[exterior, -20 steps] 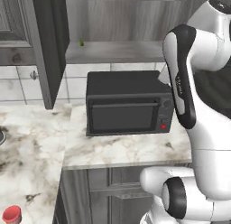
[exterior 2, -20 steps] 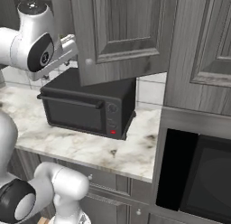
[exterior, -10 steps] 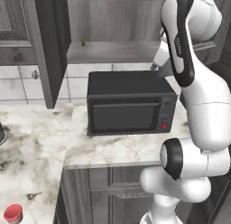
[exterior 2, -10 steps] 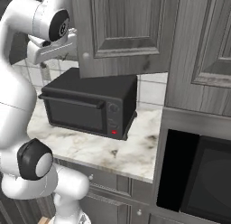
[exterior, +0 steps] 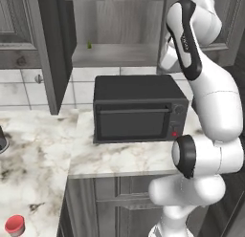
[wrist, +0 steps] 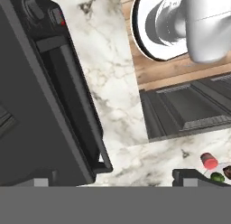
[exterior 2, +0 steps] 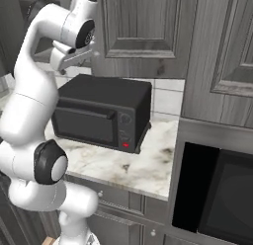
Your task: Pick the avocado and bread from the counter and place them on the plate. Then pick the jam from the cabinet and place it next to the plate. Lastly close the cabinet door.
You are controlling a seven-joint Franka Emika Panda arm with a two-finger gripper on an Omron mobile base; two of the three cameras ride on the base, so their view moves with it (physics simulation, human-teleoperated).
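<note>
Holding pincer (wrist: 113, 179) released, nothing between tips, high beside the cabinet (exterior: 115, 26) shelf. Noting cabinet door (exterior: 53, 49) swung open, long axis upright, lying well to pincer's left across the opening. Probably needing a leftward reach.

One black microwave (exterior: 136, 109) sits on one marble counter (exterior: 33, 150). Left of the microwave hangs one open cabinet door (exterior: 52, 45). One red jam (exterior: 15, 225) jar lies on the counter and one avocado (wrist: 218, 177) and one bread (wrist: 227, 172) lie on the plate, well off from the microwave.
</note>
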